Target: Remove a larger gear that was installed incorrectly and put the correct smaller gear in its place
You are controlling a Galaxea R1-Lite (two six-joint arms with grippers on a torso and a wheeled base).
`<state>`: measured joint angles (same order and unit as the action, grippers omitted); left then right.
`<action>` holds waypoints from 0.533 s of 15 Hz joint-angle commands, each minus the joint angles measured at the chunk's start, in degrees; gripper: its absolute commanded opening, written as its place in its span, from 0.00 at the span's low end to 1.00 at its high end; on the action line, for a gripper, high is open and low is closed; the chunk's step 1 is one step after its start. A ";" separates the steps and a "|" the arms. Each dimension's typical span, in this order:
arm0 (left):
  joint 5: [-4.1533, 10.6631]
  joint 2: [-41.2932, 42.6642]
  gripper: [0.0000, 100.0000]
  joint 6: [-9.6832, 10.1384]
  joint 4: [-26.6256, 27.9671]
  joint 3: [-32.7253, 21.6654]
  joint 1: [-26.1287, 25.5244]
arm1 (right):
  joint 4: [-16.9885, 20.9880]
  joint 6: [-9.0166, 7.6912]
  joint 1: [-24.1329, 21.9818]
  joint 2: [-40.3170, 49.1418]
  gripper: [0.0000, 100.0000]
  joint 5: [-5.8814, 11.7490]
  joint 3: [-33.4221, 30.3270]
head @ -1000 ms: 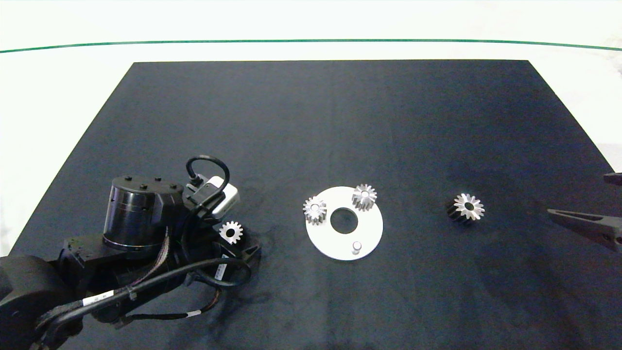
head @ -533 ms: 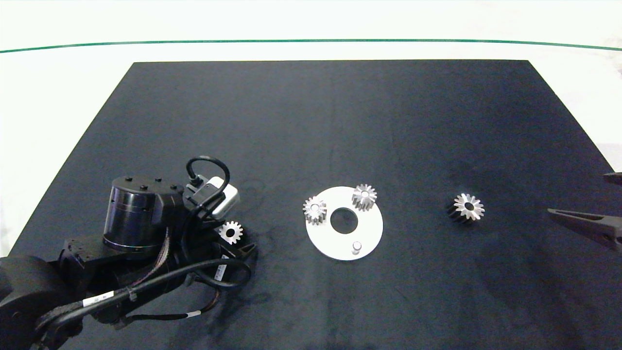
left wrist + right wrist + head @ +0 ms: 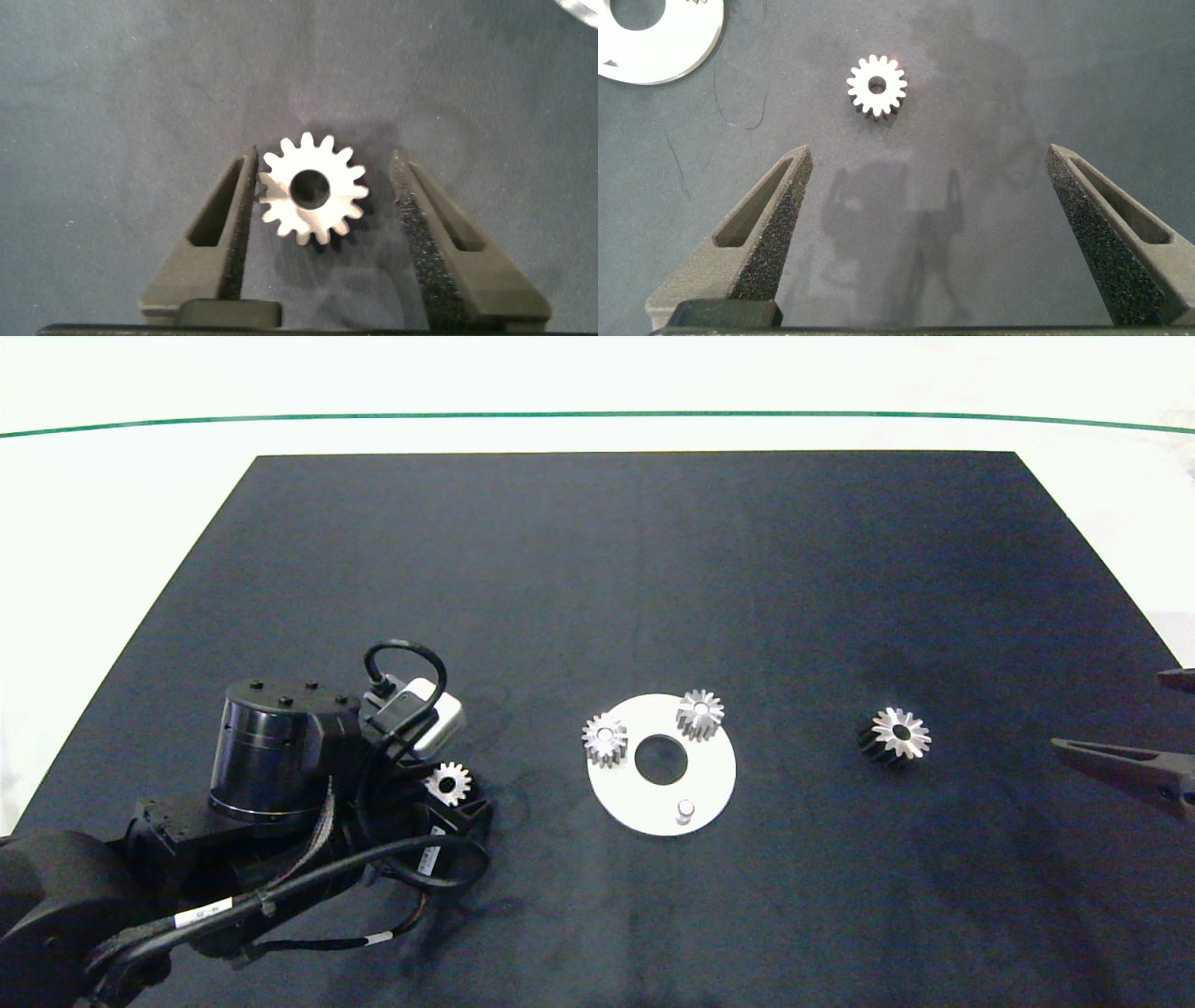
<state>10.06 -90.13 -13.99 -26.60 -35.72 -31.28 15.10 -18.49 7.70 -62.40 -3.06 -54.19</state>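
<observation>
Between left gripper [image 3: 322,201] jaws, smaller gear [image 3: 313,188], seemingly touching 1.

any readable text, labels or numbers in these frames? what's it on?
None can be read.
Small white tags on the left arm's black cables: print too small to read.
Dark marks on the round white plate's rim in the right wrist view: cut off by the picture's edge, unreadable.
Gears and black mat: no markings visible.

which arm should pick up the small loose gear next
Left. The left gripper already straddles the smaller gear, fingers open. The right gripper sits at the mat's right edge.
</observation>
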 commanded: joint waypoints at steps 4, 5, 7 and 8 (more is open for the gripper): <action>0.05 -0.31 0.41 -0.07 -0.12 0.12 0.08 | 0.01 -0.05 0.03 -0.09 1.00 -0.37 0.40; 0.05 -0.31 0.39 -0.07 -0.12 0.03 0.08 | 0.10 -0.05 0.03 -0.09 1.00 -0.37 0.40; 0.05 -0.31 0.35 -0.07 -0.12 0.12 0.08 | 0.01 -0.05 0.03 -0.09 1.00 -0.37 0.40; 0.05 -0.31 0.33 -0.07 -0.12 0.12 0.08 | 0.01 -0.05 0.03 -0.09 1.00 -0.37 0.40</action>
<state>10.03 -90.38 -13.99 -26.54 -35.63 -31.22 15.07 -18.43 7.72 -62.40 -3.39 -53.80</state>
